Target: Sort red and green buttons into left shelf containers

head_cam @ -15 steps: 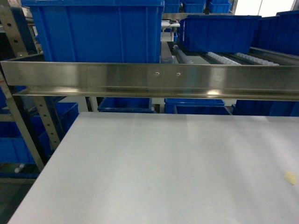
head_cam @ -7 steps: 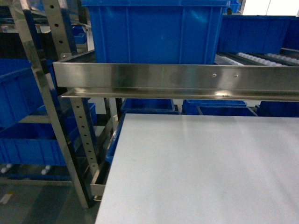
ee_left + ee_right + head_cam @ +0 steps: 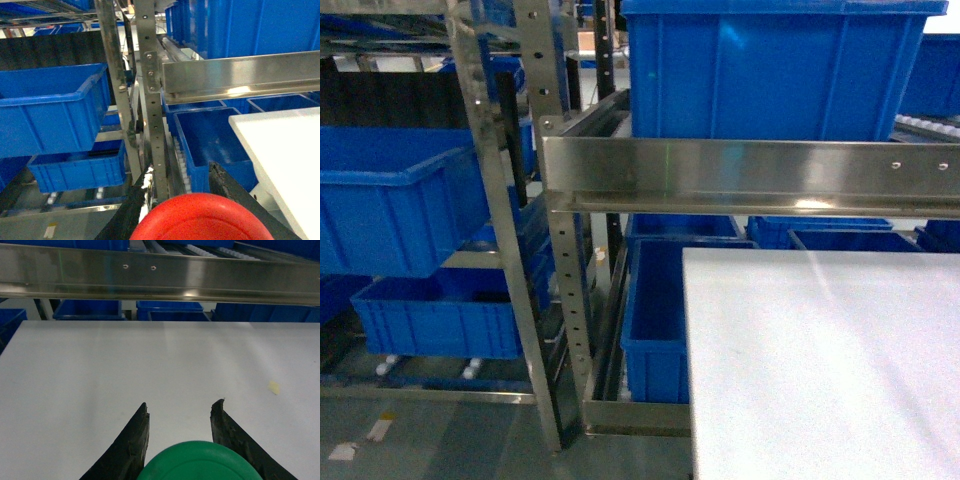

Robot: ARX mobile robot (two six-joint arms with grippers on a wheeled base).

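Red button clamped between left gripper fingers | green button clamped between right gripper fingers

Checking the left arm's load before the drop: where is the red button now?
In the left wrist view the red button sits bottom centre, between the left gripper fingers, facing the shelf's blue bins.

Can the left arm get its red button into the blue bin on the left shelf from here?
Probably not yet. The left claw, shut on the red-capped push button, sits in front of upright steel shelf posts; the large blue plastic bin lies beyond them to the left.
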